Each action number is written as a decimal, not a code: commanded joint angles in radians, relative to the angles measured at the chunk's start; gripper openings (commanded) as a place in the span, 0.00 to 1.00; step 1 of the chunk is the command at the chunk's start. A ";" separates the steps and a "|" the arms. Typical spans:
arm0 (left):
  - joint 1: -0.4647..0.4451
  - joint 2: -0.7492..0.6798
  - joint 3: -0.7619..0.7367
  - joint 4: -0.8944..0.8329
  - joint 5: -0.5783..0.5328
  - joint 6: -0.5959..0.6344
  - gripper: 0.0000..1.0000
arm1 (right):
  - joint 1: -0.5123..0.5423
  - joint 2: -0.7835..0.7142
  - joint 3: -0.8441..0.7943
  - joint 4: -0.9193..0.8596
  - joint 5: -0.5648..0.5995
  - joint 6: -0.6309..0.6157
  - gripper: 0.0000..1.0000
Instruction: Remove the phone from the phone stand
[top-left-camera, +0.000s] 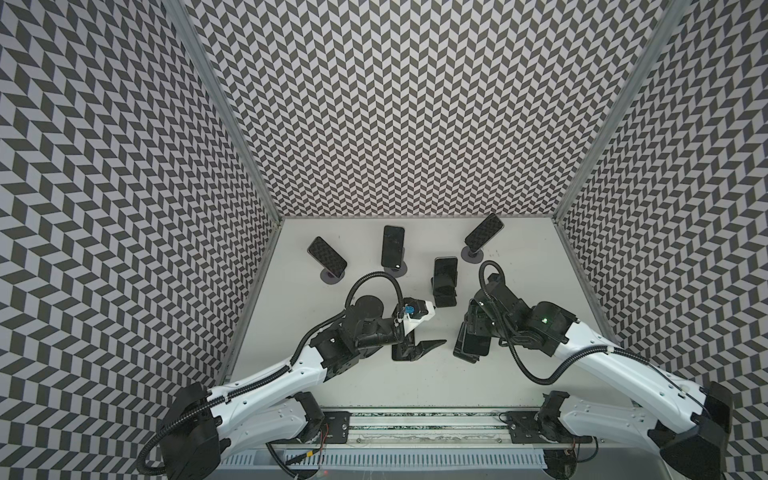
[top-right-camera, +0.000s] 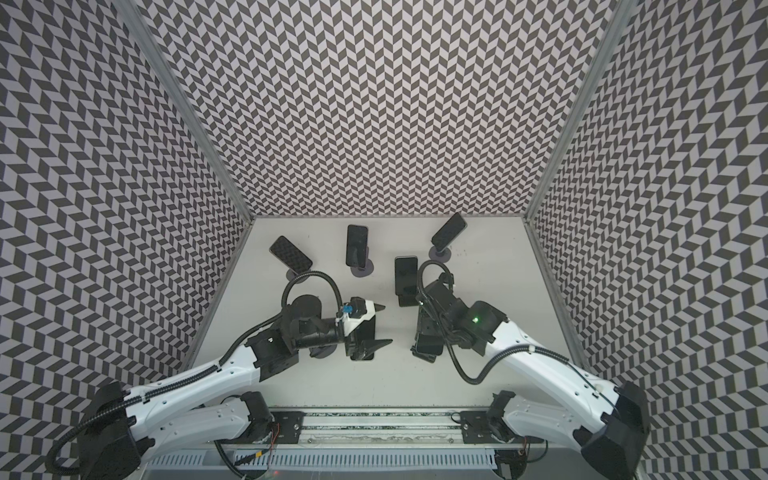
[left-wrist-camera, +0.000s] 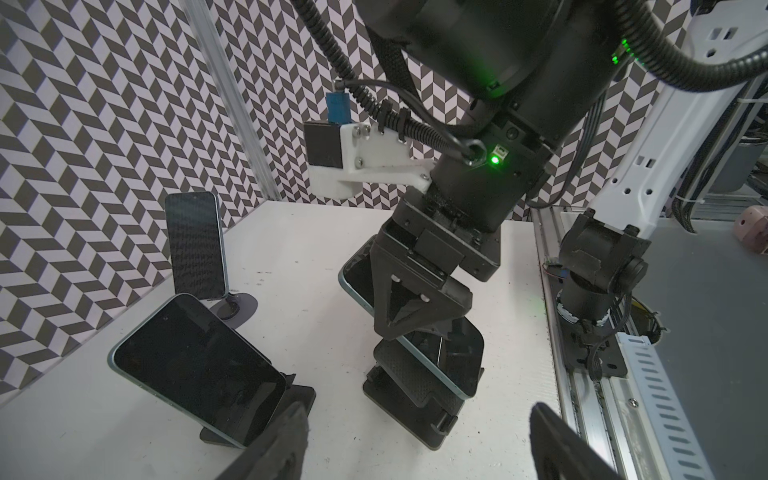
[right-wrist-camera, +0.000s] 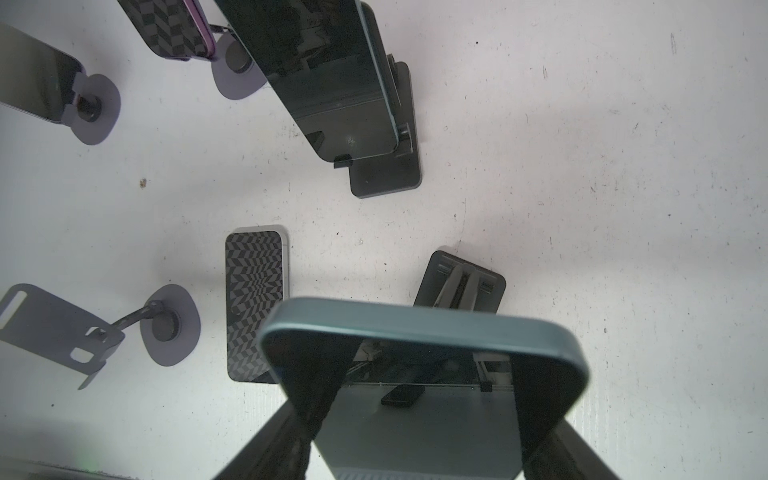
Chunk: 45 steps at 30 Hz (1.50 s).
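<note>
My right gripper (right-wrist-camera: 424, 386) is shut on a dark phone with a teal rim (right-wrist-camera: 419, 328), its fingers pressing the two long edges. In the left wrist view that phone (left-wrist-camera: 465, 357) hangs tilted just over a black folding phone stand (left-wrist-camera: 409, 401), its lower edge close above the stand's front lip. In both top views the pair sits right of the middle, phone (top-left-camera: 476, 349) under the right gripper (top-left-camera: 473, 332). My left gripper (top-left-camera: 434, 328) stands open and empty to the left of it, both fingers (left-wrist-camera: 282, 440) low in its wrist view.
Another phone (right-wrist-camera: 255, 303) lies flat on the white table under my left gripper, beside an empty grey stand (right-wrist-camera: 62, 328). Further back stand several phones on stands (top-left-camera: 327, 252), (top-left-camera: 392, 247), (top-left-camera: 484, 230), (top-left-camera: 445, 276). Patterned walls enclose three sides; a rail (top-left-camera: 415, 419) runs along the front.
</note>
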<state>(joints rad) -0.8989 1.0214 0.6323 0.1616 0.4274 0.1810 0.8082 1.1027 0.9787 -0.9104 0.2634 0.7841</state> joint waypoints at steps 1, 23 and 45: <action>-0.006 -0.026 -0.010 -0.004 -0.017 -0.008 0.84 | -0.003 -0.029 0.004 0.062 0.001 -0.016 0.00; -0.008 -0.096 -0.054 0.025 -0.087 -0.078 0.84 | -0.003 -0.039 0.020 0.044 -0.027 -0.115 0.00; -0.021 -0.100 -0.040 0.013 -0.124 -0.080 0.83 | -0.012 -0.044 0.024 0.056 -0.050 -0.159 0.00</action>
<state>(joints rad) -0.9150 0.9329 0.5861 0.1631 0.3099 0.0925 0.8021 1.0828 0.9787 -0.9108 0.2230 0.6495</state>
